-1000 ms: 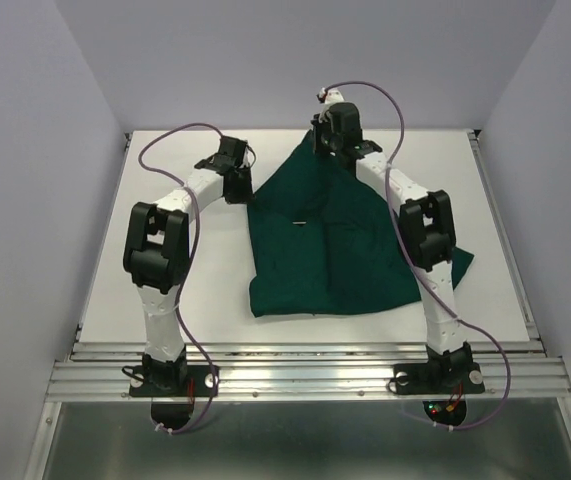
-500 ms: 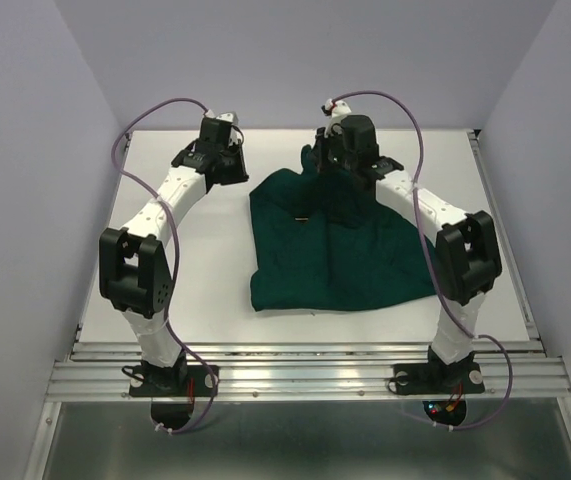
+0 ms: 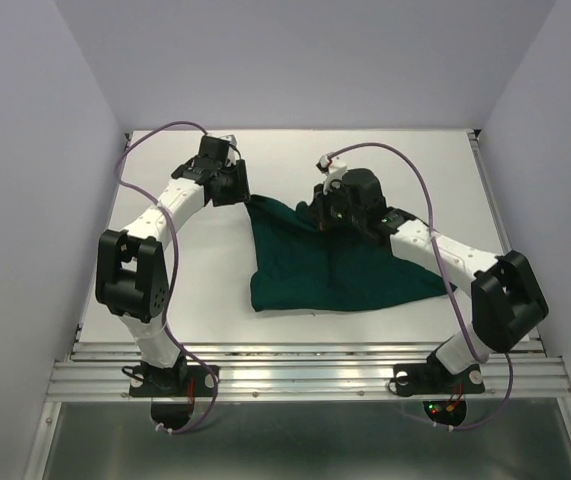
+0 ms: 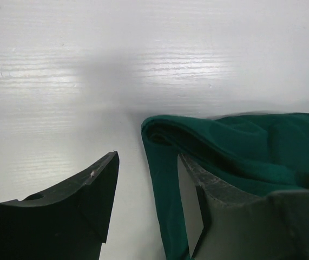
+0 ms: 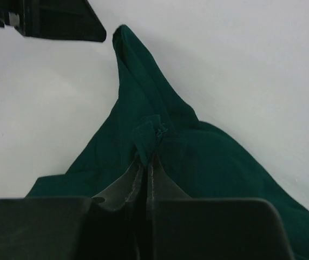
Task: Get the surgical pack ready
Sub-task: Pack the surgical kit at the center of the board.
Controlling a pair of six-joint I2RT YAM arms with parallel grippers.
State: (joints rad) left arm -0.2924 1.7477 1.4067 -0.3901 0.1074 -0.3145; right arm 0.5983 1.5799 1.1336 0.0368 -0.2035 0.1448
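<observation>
So far you've only the drape [image 3: 315, 270] bunched mid-tabletop [image 3: 215, 275]: right jaws pinch a fold, left jaws gape at its corner; laying out remains.

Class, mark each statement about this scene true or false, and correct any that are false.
1. The right gripper pinches a fold of the green cloth. True.
2. The left gripper is clamped shut on the cloth. False: it stands open, with a corner of the cloth beside it.
3. The cloth lies flat and smooth. False: it is folded over and bunched, drawn up where the right gripper holds it.
4. The cloth rests on a white table. True.
</observation>
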